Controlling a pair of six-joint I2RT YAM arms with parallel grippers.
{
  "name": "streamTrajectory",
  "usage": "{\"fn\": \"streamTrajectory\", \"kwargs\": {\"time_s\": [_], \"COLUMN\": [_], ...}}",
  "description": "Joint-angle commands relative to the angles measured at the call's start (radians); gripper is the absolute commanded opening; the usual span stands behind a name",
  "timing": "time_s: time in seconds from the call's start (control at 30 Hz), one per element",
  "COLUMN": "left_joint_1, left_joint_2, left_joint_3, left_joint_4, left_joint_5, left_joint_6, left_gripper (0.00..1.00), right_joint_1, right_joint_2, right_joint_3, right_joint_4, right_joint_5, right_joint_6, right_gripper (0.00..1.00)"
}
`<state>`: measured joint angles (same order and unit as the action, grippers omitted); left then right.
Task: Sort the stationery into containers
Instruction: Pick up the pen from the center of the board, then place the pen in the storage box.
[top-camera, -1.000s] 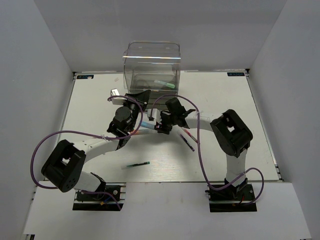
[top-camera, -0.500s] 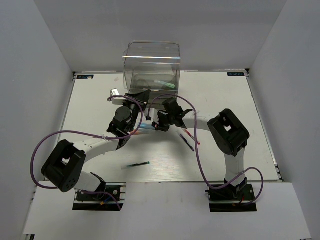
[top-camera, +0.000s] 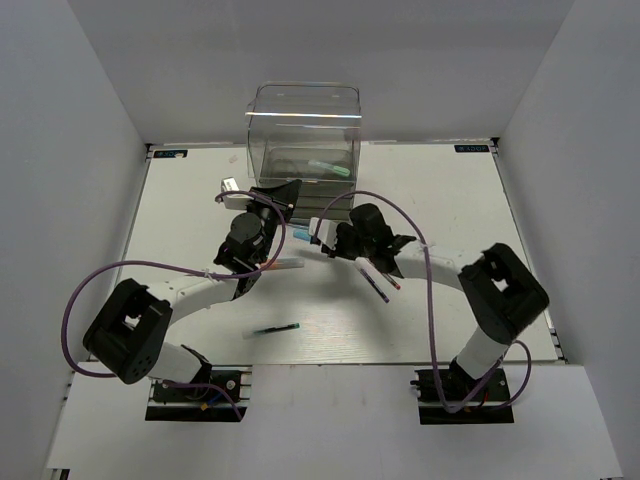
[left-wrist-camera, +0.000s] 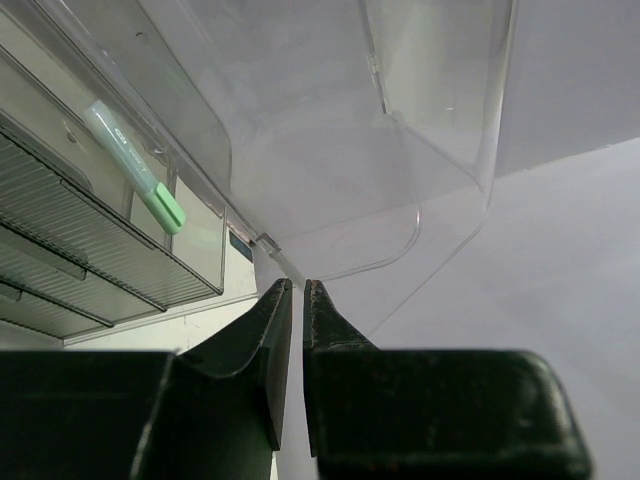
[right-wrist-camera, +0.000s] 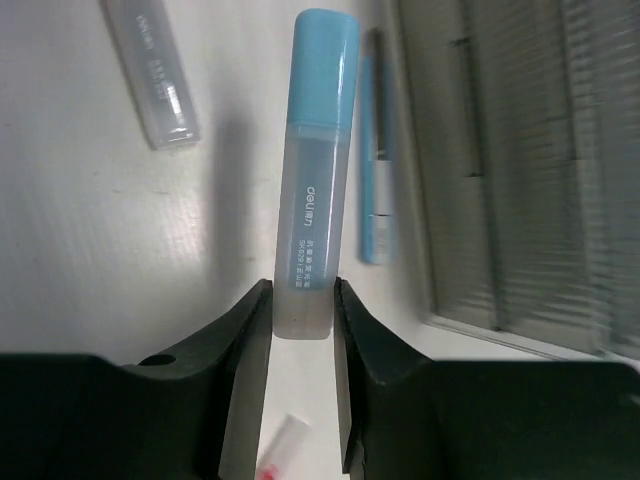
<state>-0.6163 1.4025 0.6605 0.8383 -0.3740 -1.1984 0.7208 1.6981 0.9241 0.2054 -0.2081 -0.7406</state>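
Jaws of right gripper (right-wrist-camera: 300, 300) clamp light blue marker (right-wrist-camera: 318, 150) beside drawer (right-wrist-camera: 520, 180) rim; left gripper (left-wrist-camera: 297, 292) closed.

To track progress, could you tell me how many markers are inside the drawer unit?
1: a green marker lies in a drawer of the unit. More may be hidden by the tinted plastic.

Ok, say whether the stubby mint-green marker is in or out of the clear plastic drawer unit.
In: the mint-green marker lies inside the clear drawer unit, seen through its wall.
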Motion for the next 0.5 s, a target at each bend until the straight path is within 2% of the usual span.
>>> {"fn": "streamTrajectory", "kwargs": {"time_s": [0.0,0.17,0.3,0.47], "left_joint_1": [0.007,0.007,0.007,0.007], "left_joint_2": [-0.010,0.000,0.009,0.009], "left_joint_3": [0.004,0.013,0.013,0.024], "left_joint_4": [0.045,0.045,0.045,0.045], "left_joint_5": [0.009,0.009,0.009,0.018], "left_joint_6": [-0.009,-0.009,-0.009,-0.009], "left_gripper": [0.00,0.00,0.00,0.00], "right_joint_1": [0.005,0.008,0.005,0.002], "right_joint_2": [-0.104,-0.196,-0.190,-0.172], "right_joint_3": [-0.063,-0.166,-0.171,-0.174], "right_joint_4": [0.149,0.337,0.414,0.529], "right_joint_5": [0.061,0.146,0.240,0.283], "right_joint_6": [-0.077,-0.198,-0.258,-0.307], "right_gripper": [0.00,0.00,0.00,0.00]}}
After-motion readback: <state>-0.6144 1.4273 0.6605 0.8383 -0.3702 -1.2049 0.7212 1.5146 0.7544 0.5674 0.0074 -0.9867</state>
